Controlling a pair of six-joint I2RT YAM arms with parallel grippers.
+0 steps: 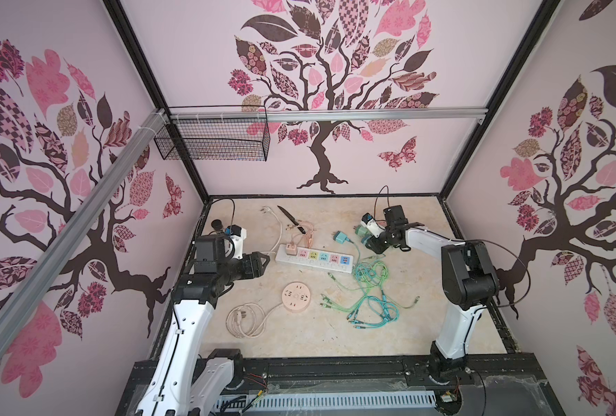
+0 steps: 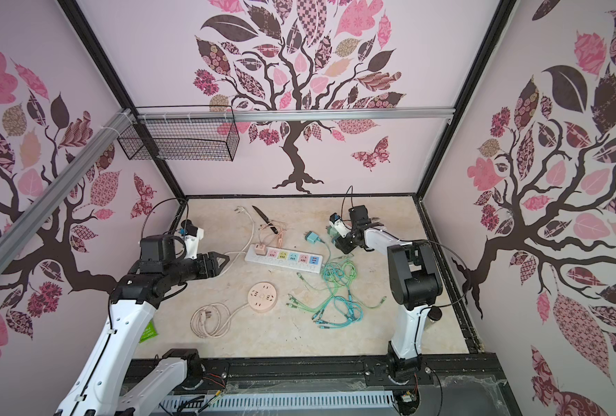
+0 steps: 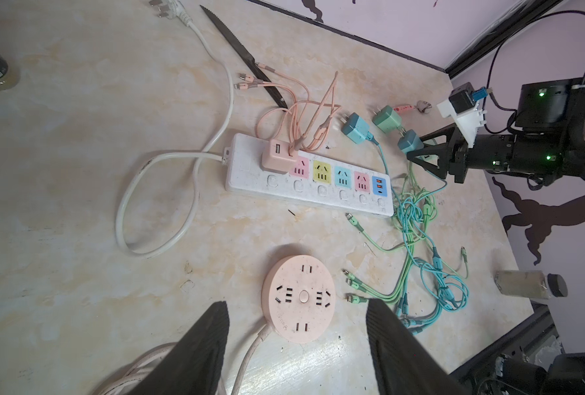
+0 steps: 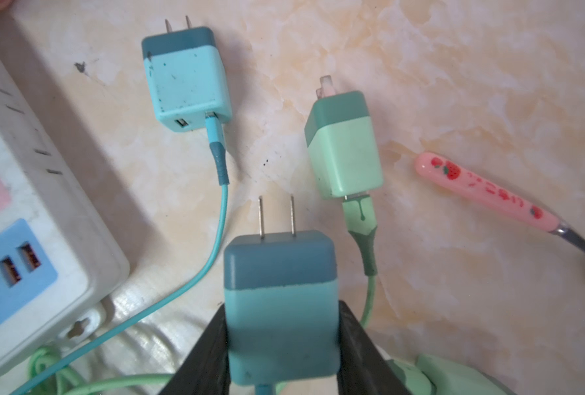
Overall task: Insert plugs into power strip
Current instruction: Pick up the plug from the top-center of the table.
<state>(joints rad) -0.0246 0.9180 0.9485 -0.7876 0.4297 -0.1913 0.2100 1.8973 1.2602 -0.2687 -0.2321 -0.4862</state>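
The white power strip (image 1: 315,262) (image 3: 250,178) lies mid-table with a peach plug (image 1: 291,249) (image 3: 279,157) seated in its end socket. My right gripper (image 4: 282,309) (image 1: 369,244) is shut on a teal plug (image 4: 281,301) (image 3: 409,142), prongs pointing away from the wrist, just off the strip's USB end (image 4: 14,270). A second teal plug (image 4: 187,85) (image 3: 356,128) and a mint green plug (image 4: 345,150) (image 3: 388,119) lie on the table beyond it. My left gripper (image 3: 296,304) (image 1: 263,261) hangs open and empty left of the strip.
A round peach socket hub (image 1: 295,297) (image 3: 299,297) with coiled cord lies in front. Tangled green and teal cables (image 1: 371,288) spread right of the strip. A knife (image 3: 240,54) lies behind it, and a pink-handled spoon (image 4: 482,191) beside the plugs. A bottle (image 3: 530,285) lies near the right edge.
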